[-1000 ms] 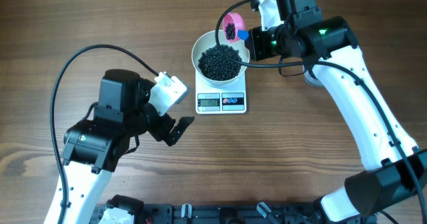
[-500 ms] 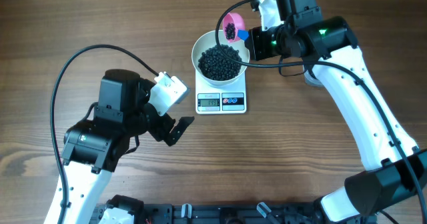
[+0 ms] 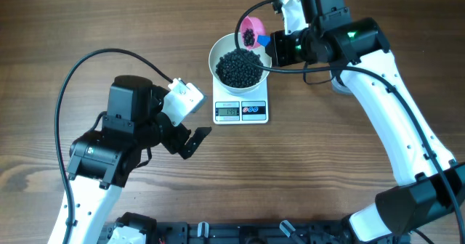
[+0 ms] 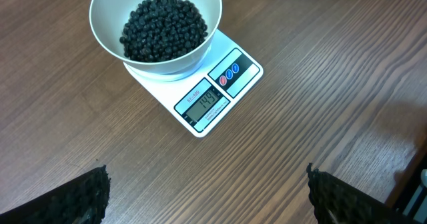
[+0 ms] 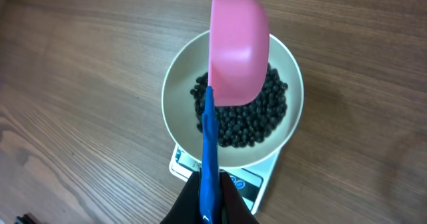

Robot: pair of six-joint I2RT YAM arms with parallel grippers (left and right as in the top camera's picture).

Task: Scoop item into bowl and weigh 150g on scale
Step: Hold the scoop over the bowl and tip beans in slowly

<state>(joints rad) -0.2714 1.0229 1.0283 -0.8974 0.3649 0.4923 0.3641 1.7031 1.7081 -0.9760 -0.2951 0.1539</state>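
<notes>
The white bowl [image 3: 240, 62] sits on the white scale [image 3: 241, 110], filled with a pile of small black beads [image 3: 239, 67]. The scale's grey display [image 4: 205, 102] shows digits. My right gripper [image 3: 270, 39] is shut on the blue handle [image 5: 209, 164] of a pink scoop [image 3: 251, 27], which is tilted over the bowl's far rim with some beads still in its cup. From the right wrist, the scoop's pink back [image 5: 238, 47] hangs above the bowl [image 5: 175, 97]. My left gripper [image 3: 195, 141] stands open over bare wood, near and left of the scale, with nothing between its fingers.
The left arm's black cable [image 3: 76, 77] loops over the table's left side. The right arm [image 3: 392, 106] reaches in from the lower right corner. Wooden tabletop [image 3: 327, 157] lies all round the scale.
</notes>
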